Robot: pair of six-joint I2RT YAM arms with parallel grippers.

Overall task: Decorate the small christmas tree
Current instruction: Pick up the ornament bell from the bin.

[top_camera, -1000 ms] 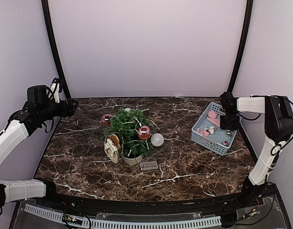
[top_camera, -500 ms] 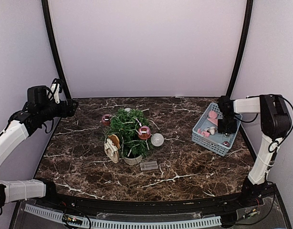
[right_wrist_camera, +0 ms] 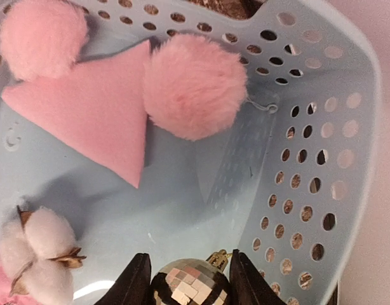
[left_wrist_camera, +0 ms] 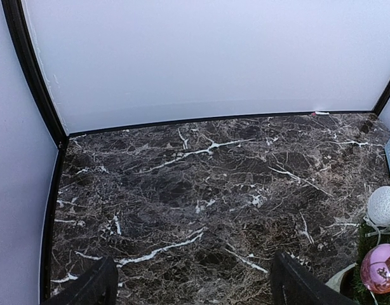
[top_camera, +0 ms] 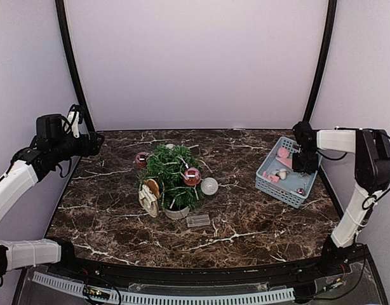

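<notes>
While your right jaws clasp one mirror ball (right_wrist_camera: 190,287), you see two pompoms (right_wrist_camera: 195,86), one triangle (right_wrist_camera: 87,114); left jaws gape.

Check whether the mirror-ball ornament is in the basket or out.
In: the mirror-ball ornament is inside the blue basket, its perforated wall alongside, gripped between the right gripper fingers.

Upright at table centre, small christmas tree (top_camera: 171,181) bearing pink bauble (top_camera: 192,176). Just beside at 3 o'clock, silver ball (top_camera: 209,185); at 5, clear box (top_camera: 198,220). Well apart at 3, blue basket (top_camera: 271,181) under right gripper (top_camera: 304,166).
</notes>
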